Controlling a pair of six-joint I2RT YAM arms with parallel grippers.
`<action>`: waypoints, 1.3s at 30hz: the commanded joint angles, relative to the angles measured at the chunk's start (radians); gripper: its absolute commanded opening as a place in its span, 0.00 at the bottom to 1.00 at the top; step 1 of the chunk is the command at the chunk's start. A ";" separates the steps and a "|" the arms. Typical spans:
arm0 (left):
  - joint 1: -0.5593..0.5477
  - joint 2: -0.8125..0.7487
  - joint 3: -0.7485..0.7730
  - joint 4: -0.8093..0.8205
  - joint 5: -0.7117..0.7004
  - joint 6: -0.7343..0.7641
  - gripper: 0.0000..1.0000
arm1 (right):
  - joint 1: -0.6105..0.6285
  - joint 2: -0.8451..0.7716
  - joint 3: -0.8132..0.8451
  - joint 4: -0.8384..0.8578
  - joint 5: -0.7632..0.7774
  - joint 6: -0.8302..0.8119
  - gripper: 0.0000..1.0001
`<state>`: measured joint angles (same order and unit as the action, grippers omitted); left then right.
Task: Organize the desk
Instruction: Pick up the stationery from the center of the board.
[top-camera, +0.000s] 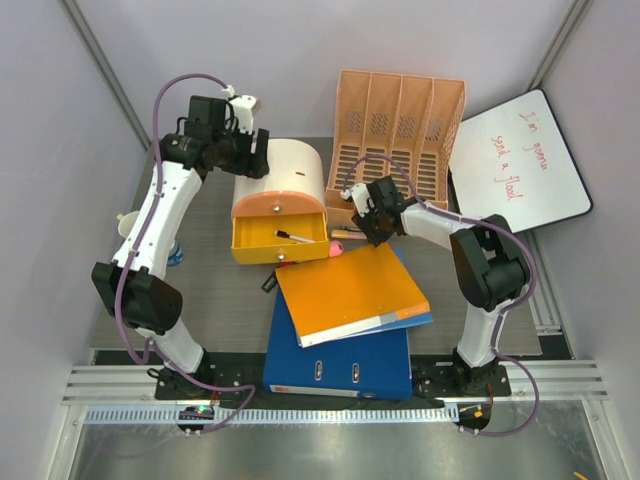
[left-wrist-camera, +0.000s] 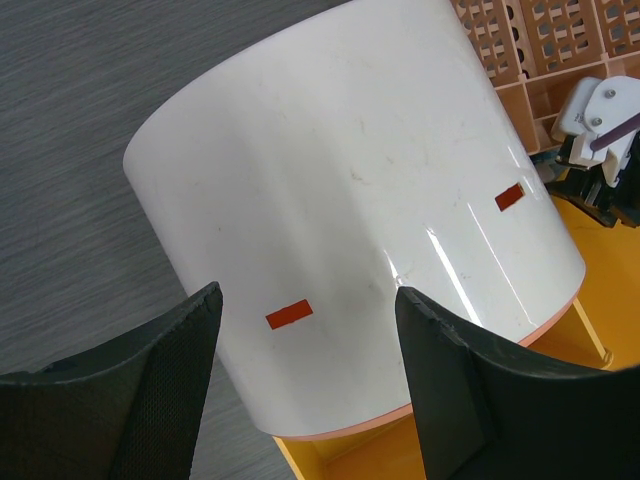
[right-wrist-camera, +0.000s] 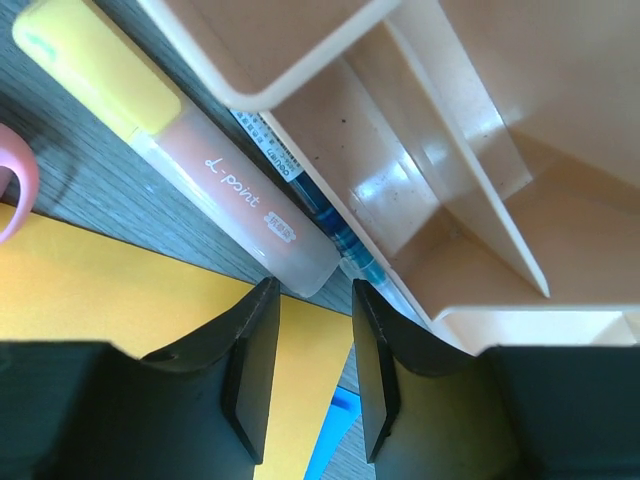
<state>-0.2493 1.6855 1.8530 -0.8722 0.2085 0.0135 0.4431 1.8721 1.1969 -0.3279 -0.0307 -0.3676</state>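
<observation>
While the desk (top-camera: 222, 298), a rigid fixed top, bears everything, the highlighter (right-wrist-camera: 185, 150) lying on it against the file rack (right-wrist-camera: 450, 130) looks light, stiff and smooth: grip across the barrel. Right gripper (right-wrist-camera: 312, 300) narrow, empty; left gripper (left-wrist-camera: 308, 300) wide, empty, above the drawer box (left-wrist-camera: 350, 180).

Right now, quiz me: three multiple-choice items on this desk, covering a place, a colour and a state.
1. The writing on the whiteboard is: A blue, B red, C green.
2. The yellow drawer is: A shut, B open and empty, C open with a pen in it.
3. The orange folder lies: A in the drawer, B on the whiteboard, C on the blue binder.
Answers: 1 B, the letters are red. 2 C, the pen lies in the pulled-out tray. 3 C, blue shows under its edges.
</observation>
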 joint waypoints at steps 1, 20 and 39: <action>-0.002 -0.009 0.014 0.029 0.002 0.019 0.70 | -0.004 -0.051 0.052 0.009 -0.004 -0.010 0.41; -0.002 -0.012 0.003 0.029 -0.006 0.031 0.70 | -0.044 -0.067 0.036 0.056 0.069 -0.021 0.40; -0.004 -0.009 -0.005 0.033 0.005 0.019 0.70 | -0.044 -0.235 -0.102 0.101 -0.072 0.096 0.37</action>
<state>-0.2493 1.6859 1.8507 -0.8719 0.2089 0.0315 0.3973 1.6661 1.1091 -0.2600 -0.0662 -0.3069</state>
